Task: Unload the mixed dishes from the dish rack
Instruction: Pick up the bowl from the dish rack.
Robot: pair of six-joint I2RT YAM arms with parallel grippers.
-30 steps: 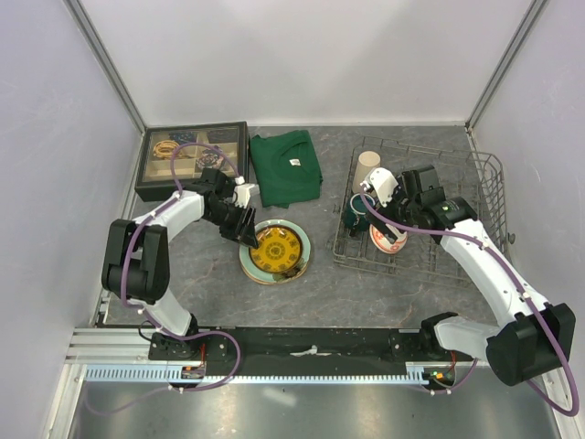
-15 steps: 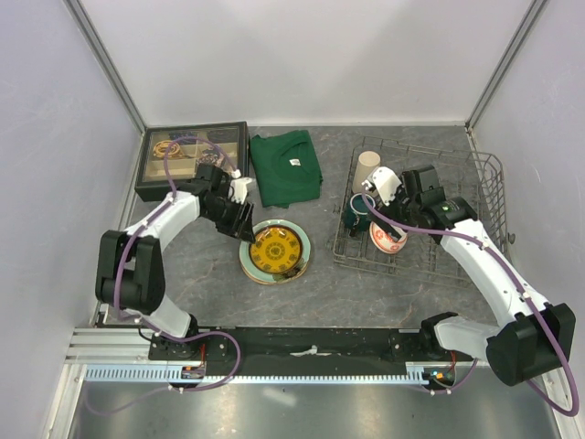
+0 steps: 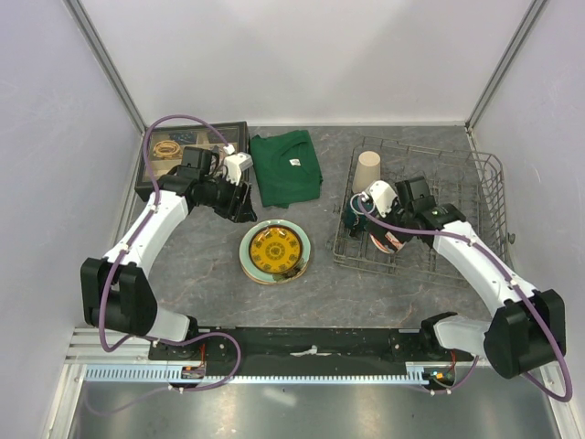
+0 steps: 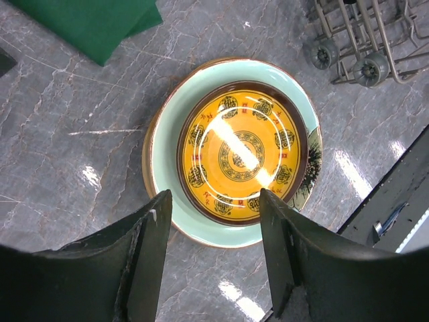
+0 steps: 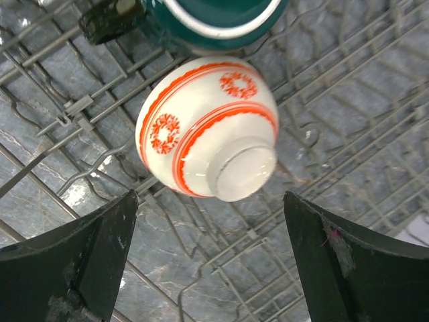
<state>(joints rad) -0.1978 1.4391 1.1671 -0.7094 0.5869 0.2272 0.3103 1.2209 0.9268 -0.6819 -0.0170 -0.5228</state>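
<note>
The small yellow patterned plate [image 3: 274, 250] lies on the pale green floral plate [image 4: 167, 188], with the cream plate's rim [image 4: 145, 157] showing beneath, on the table left of the dish rack [image 3: 475, 187]. My left gripper [image 3: 243, 207] is open and empty, above and up-left of this stack; it also shows in the left wrist view [image 4: 214, 268]. The red-and-white bowl [image 5: 208, 127] lies tilted, foot up, on the rack floor beside the dark green mug [image 5: 214, 20]. My right gripper [image 5: 208, 261] is open just above the bowl [image 3: 393, 241]. The beige tumbler [image 3: 368, 169] stands in the rack's back left.
A folded green cloth [image 3: 286, 165] lies behind the plates. A black compartmented tray [image 3: 164, 155] sits at the back left, close to my left arm. The rack's wheeled feet [image 4: 348, 60] stand right of the plates. Raised wire sides [image 3: 494, 197] bound the rack on the right.
My left gripper has drawn back up and left from the plate stack toward the tray. My right gripper has moved down over the bowl.
</note>
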